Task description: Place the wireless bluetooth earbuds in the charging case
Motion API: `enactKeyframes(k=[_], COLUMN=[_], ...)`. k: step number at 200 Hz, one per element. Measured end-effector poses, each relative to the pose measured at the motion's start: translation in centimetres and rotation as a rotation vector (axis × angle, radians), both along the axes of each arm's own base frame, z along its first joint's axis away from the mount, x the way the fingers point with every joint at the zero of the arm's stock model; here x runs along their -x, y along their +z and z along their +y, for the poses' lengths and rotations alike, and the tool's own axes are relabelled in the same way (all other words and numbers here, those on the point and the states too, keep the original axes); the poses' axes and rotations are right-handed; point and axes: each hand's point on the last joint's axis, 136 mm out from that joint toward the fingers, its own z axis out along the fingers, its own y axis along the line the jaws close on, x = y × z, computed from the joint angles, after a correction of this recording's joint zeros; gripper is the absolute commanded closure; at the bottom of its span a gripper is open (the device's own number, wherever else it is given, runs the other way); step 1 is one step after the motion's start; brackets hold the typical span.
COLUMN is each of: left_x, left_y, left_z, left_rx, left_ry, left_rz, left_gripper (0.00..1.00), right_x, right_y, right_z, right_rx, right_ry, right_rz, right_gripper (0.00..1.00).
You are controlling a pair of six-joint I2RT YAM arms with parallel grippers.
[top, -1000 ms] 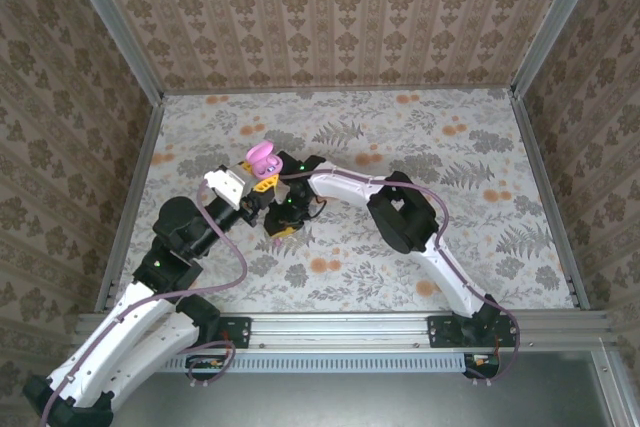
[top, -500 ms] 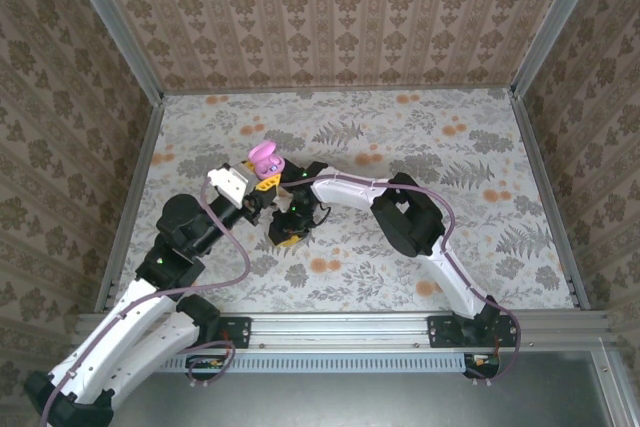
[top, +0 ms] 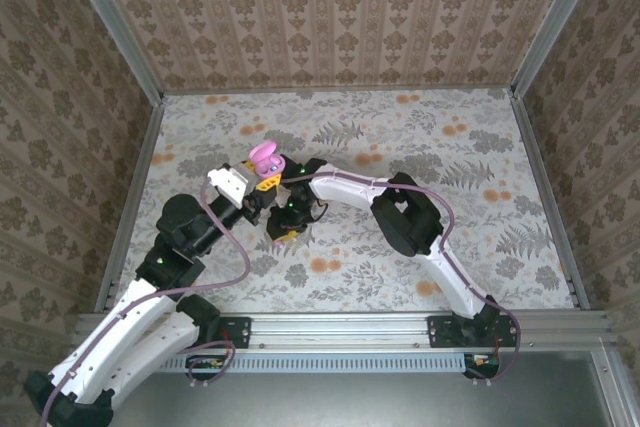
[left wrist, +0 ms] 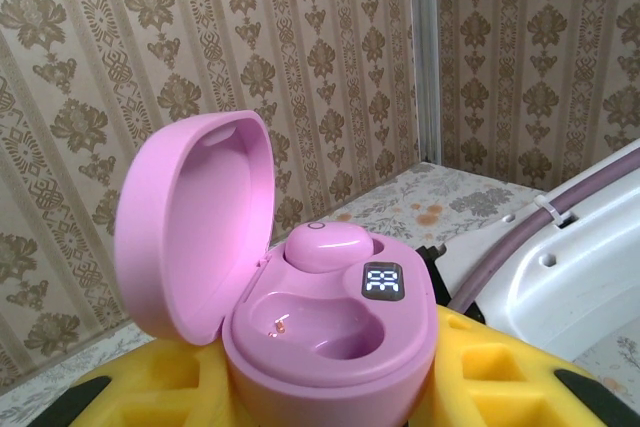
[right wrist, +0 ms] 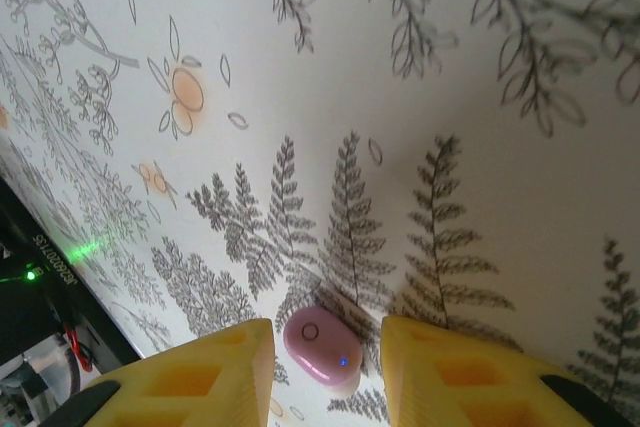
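Observation:
My left gripper [left wrist: 322, 379] is shut on the pink charging case [left wrist: 340, 342], its yellow fingers [left wrist: 140, 392] pressed to both sides. The lid [left wrist: 195, 217] stands open. One pink earbud [left wrist: 325, 245] sits in the far slot, beside a lit display [left wrist: 382, 280]; the near slot is bare. From above, the case [top: 264, 157] is held off the table at left of centre. Just right of it, my right gripper [top: 284, 230] points down at the table. A second pink earbud [right wrist: 320, 347] lies on the cloth between its yellow fingers [right wrist: 215, 372], with a gap on each side. My right gripper [right wrist: 325, 335] is open.
The right arm's white link and purple cable [left wrist: 575, 247] pass close to the right of the case. Black hardware with a green light [right wrist: 40, 292] sits left of the earbud. Papered walls and metal posts [top: 110, 27] ring the floral table [top: 450, 147].
The right arm's elbow has shifted slightly to the right. The case and both grippers stay almost where they were.

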Motion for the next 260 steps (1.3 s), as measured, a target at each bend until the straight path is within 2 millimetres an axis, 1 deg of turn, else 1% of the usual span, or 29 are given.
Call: enactKeyframes(k=[16,67,111,213,260], left_x=[0.0,-0.1,-0.3,-0.6,-0.5], left_y=[0.0,0.0,-0.3,-0.7,-0.6], left_z=[0.0,0.0,-0.2,-0.6,-0.6], left_rx=[0.0,-0.001,-0.005,-0.015,-0.012], left_ry=[0.0,0.0,0.0,-0.008,-0.007], left_rz=[0.0,0.001,0.008,0.021,0.017], left_gripper=[0.69,0.69,0.69,0.7,0.69], right_x=[0.0,0.1,0.9,0.9,1.1], right_y=[-0.3,-0.2,-0.2,-0.3,-0.3], right_z=[0.1,0.1,0.0,0.0,0.1], right_rx=[0.007,-0.005,-0.008,0.001,0.001], right_ry=[0.003,0.028,0.058,0.071,0.079], right_rz=[0.008,0.01,0.03,0.034,0.032], right_gripper=[0.66,0.67,0.67,0.68,0.66])
